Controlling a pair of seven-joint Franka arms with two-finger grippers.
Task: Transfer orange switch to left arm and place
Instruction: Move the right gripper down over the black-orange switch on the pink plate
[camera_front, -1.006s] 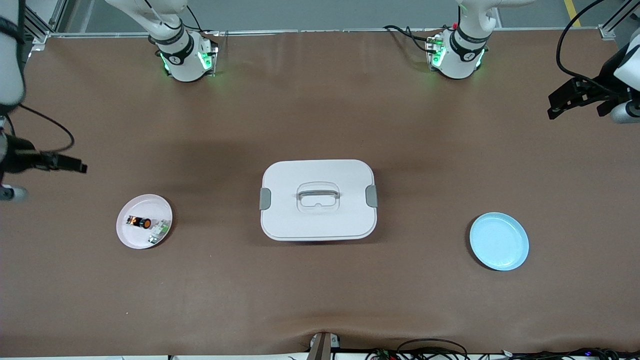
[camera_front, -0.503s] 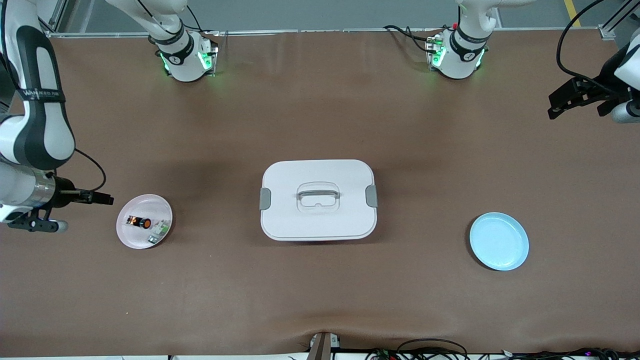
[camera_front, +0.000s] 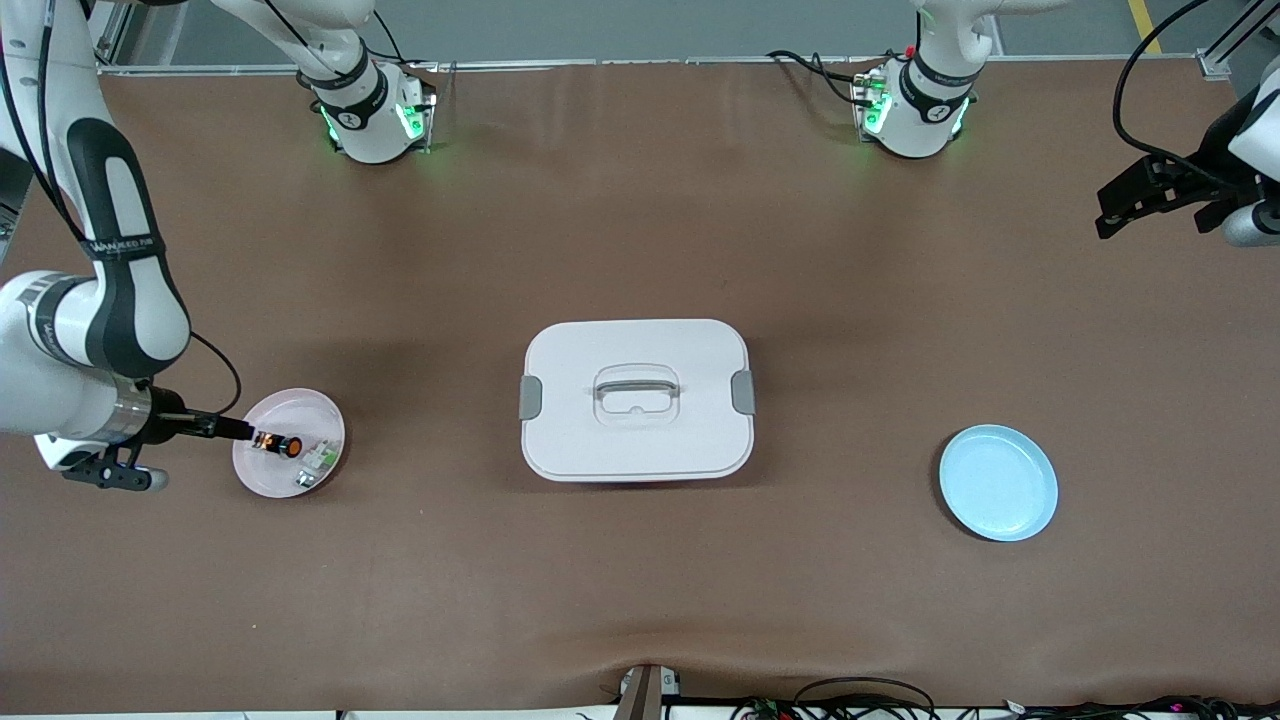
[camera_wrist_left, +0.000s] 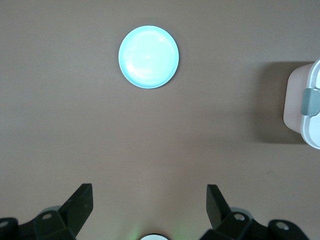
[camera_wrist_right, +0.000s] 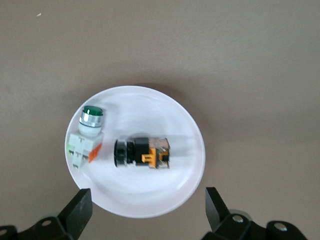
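Observation:
The orange switch (camera_front: 281, 443) (camera_wrist_right: 142, 152) lies on its side on a pink plate (camera_front: 287, 408) (camera_wrist_right: 165, 115) toward the right arm's end of the table. My right gripper (camera_front: 243, 431) (camera_wrist_right: 147, 209) hangs open over that plate's rim, just short of the switch, with nothing between its fingers. The white box (camera_front: 637, 400) (camera_wrist_left: 306, 107) with grey latches stands mid-table. My left gripper (camera_front: 1110, 210) (camera_wrist_left: 149, 205) waits open and empty, high over the left arm's end of the table.
A small white-and-green component (camera_front: 318, 459) (camera_wrist_right: 85, 137) shares the pink plate, beside the switch. A bare light-blue plate (camera_front: 998, 483) (camera_wrist_left: 148, 57) sits toward the left arm's end. Brown table surface lies between the plates and the box.
My right arm has swung in from the table's edge, bringing its open gripper to the pink plate's rim by the switch. The left arm has not moved.

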